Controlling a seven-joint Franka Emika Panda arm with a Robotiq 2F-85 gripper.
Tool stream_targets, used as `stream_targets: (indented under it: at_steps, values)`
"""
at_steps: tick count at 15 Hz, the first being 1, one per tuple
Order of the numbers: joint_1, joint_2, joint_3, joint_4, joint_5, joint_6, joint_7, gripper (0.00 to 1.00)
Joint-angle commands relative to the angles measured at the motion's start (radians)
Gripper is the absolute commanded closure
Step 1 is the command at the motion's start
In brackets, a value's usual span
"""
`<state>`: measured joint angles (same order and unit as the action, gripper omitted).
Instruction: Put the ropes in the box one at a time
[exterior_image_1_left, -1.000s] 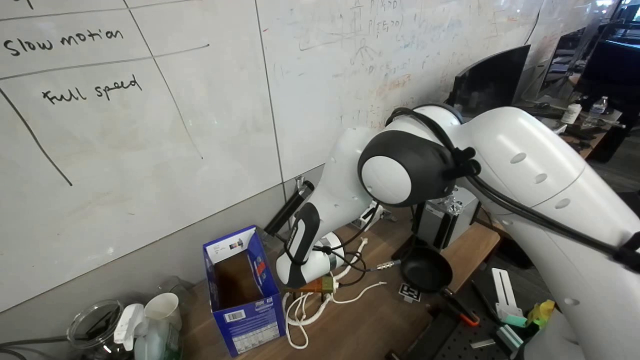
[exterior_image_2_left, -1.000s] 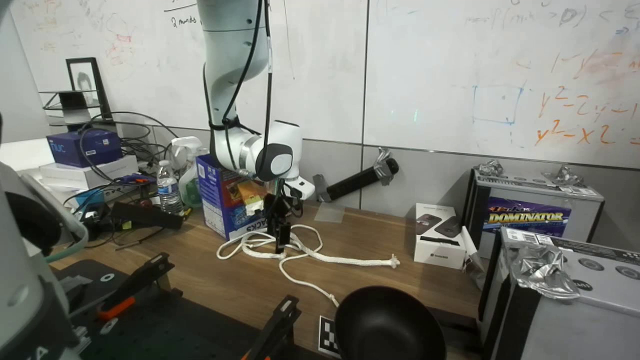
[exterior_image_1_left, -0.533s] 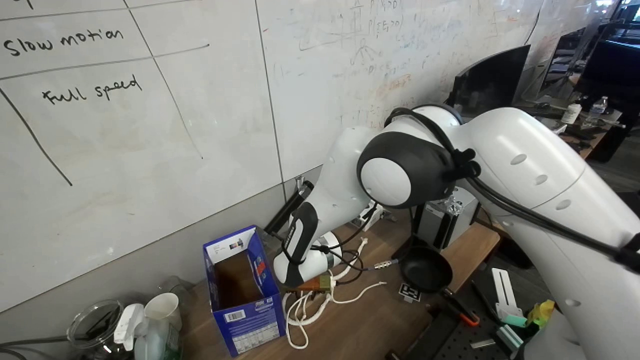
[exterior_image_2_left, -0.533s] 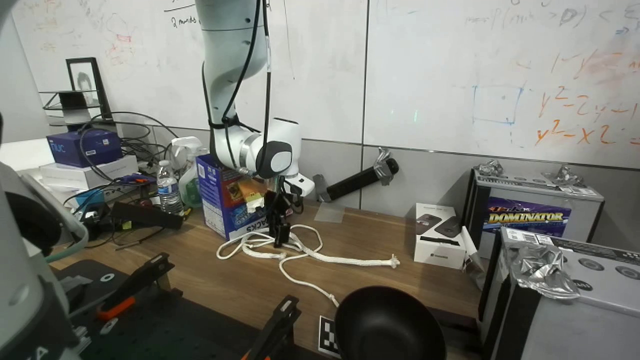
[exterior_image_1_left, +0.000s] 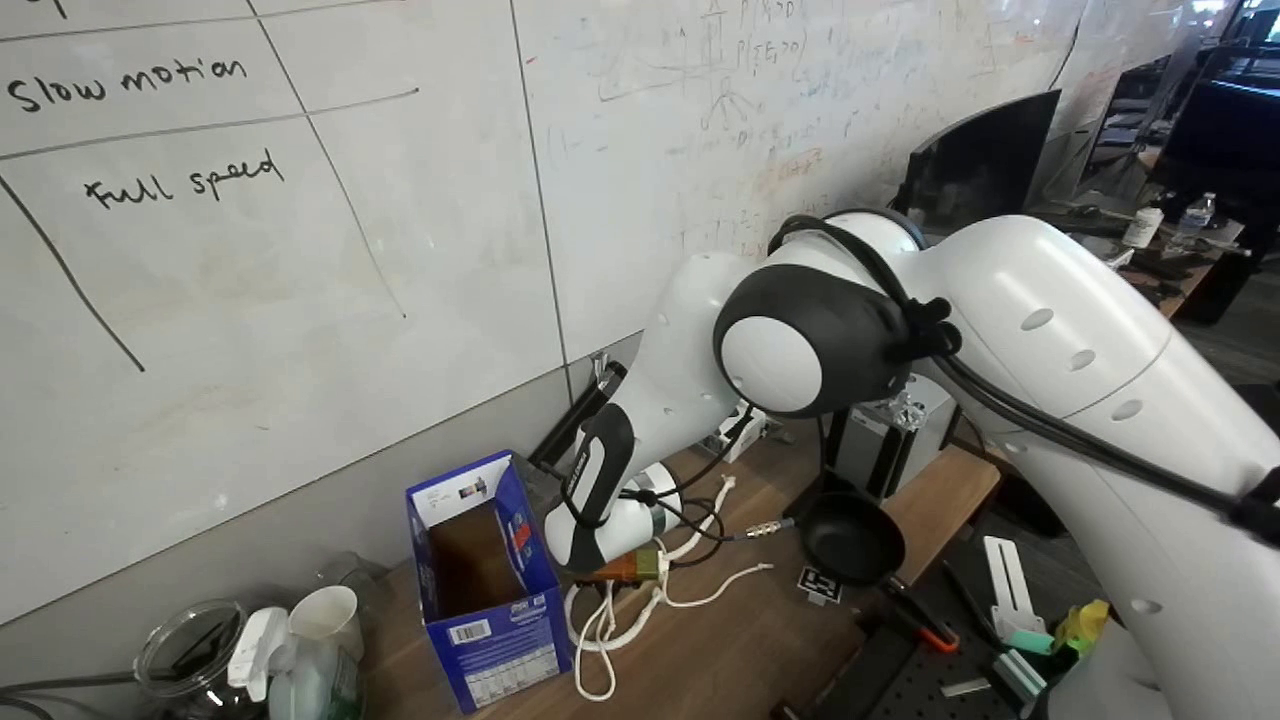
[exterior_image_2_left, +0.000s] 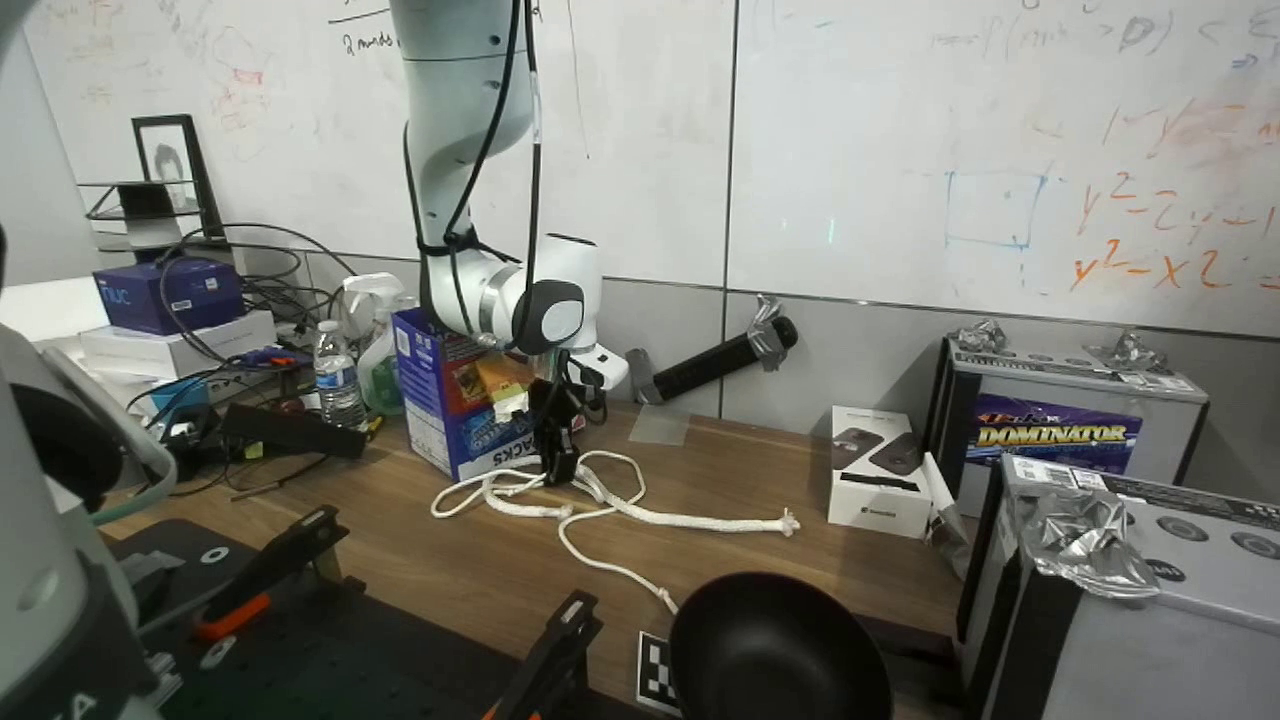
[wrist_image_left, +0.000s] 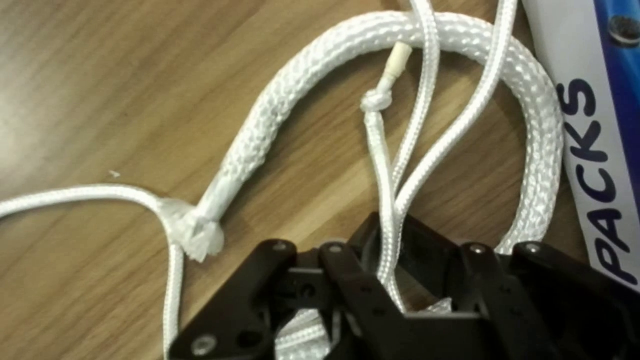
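Note:
In the wrist view the gripper (wrist_image_left: 392, 215) is shut on the thin white rope, its strands (wrist_image_left: 389, 240) pinched between the black fingers. The thin rope (wrist_image_left: 462, 117) runs up from there in a loop, its knotted end free. A thicker white braided rope (wrist_image_left: 280, 95) curves around on the table beneath. In an exterior view the gripper (exterior_image_2_left: 558, 468) is low over the coils, and the thick rope (exterior_image_2_left: 690, 520) stretches away from it. The blue box (exterior_image_1_left: 505, 640) stands open beside the ropes, its brown bottom showing. In an exterior view the arm's wrist covers the fingers.
A black pan (exterior_image_2_left: 780, 650) sits near a rope end, by a printed marker (exterior_image_2_left: 655, 670). Grey battery-like units (exterior_image_2_left: 1075, 420) and a white phone box (exterior_image_2_left: 880, 470) stand farther along the table. A spray bottle (exterior_image_1_left: 300, 670) and a glass jar (exterior_image_1_left: 190, 640) are beside the blue box.
The gripper has closed on the thin rope and shifted slightly sideways. Loops of the thin rope have been drawn together a little beneath it; the box has stayed put.

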<state>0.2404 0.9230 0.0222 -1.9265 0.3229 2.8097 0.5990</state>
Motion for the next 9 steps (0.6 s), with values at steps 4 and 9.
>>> stream_targets:
  at_steps: [4,9]
  values:
    - [0.033,-0.085,-0.054,-0.054,-0.033,-0.066,0.009,0.96]
    - [0.079,-0.247,-0.121,-0.151,-0.092,-0.102,0.03,0.96]
